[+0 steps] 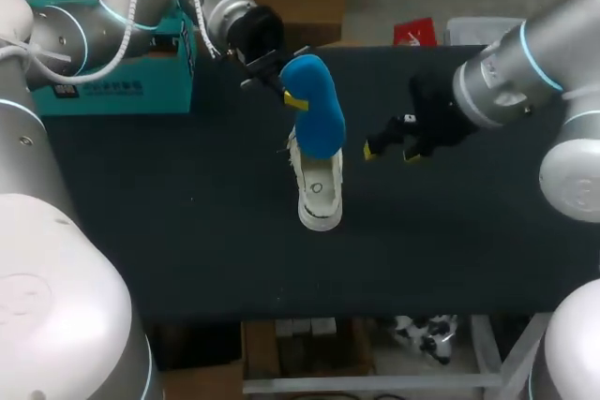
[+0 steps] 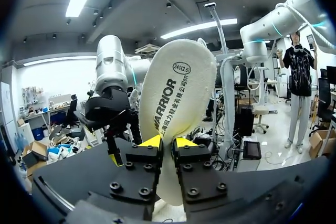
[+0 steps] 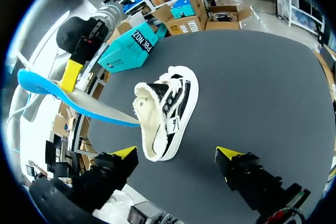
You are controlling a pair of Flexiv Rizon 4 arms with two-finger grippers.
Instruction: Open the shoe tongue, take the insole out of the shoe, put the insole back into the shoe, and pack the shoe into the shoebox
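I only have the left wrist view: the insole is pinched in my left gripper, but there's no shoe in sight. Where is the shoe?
Observer: The shoe stands on the table, directly below the insole, near the table's middle.
Operator: Is the insole out of it?
Observer: Nearly. In the right wrist view its tip is at the rim of the shoe's opening.
Operator: And my right gripper?
Observer: The right gripper is open and empty, beside the shoe.

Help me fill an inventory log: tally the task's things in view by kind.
Shoe: 1
Insole: 1
Shoebox: 1
Total: 3
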